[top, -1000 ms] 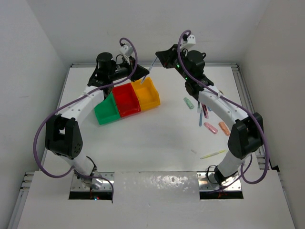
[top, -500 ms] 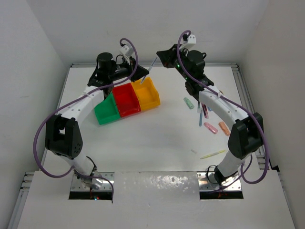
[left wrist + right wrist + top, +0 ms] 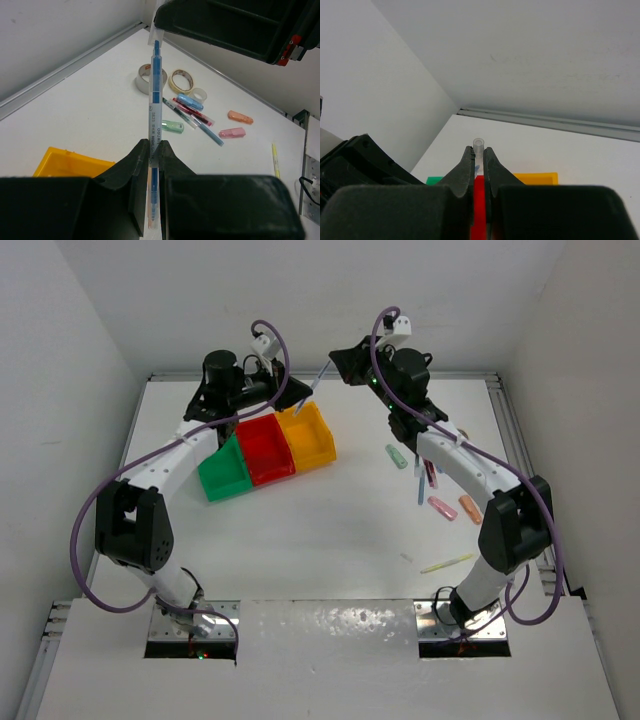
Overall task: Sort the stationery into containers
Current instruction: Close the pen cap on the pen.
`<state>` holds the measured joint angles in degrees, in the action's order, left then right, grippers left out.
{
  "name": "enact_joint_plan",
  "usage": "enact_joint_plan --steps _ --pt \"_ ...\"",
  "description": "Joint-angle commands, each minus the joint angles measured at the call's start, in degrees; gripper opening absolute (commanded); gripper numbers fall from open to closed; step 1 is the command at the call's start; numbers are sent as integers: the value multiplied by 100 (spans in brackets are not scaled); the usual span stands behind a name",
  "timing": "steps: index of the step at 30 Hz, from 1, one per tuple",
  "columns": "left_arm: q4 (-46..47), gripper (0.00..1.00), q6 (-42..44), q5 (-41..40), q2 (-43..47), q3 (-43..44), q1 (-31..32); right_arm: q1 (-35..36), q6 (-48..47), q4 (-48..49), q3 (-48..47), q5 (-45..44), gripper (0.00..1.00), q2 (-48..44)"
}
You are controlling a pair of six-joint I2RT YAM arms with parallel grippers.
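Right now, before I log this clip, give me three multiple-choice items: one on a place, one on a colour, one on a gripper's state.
1. Where is the blue pen? A inside a bin; B held up between both grippers; C lying loose, untouched.
2. What colour is the middle bin? A red; B blue; C white.
3. How is the left gripper? A wide open; B out of view; C shut on the blue pen.
Answers: B, the right gripper pinches its top end, the left its barrel; A, it sits between the green bin and the yellow bin; C, it clamps the barrel from both sides.
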<state>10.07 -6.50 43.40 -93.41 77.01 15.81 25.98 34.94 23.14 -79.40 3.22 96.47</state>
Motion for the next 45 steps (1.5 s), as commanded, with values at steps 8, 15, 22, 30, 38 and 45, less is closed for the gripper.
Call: enact_joint_plan --steps 8,15,22,30,38,45 --pt "865 0 -123 -51 226 -46 115 -5 619 736 389 380 0 -111" --pt "1410 0 -123 11 261 -222 168 4 857 1035 486 618 0 -67" --pt "1964 0 -158 55 226 -248 220 -5 1050 1290 574 812 0 13" --pt "2525 0 -395 -50 226 -248 203 65 105 834 671 645 0 -84" --pt "3300 0 -985 -121 59 -81 247 346 -330 1324 1392 565 0 117" --pt "3572 0 -1099 -235 -55 -64 300 557 -374 1421 1567 609 0 399"
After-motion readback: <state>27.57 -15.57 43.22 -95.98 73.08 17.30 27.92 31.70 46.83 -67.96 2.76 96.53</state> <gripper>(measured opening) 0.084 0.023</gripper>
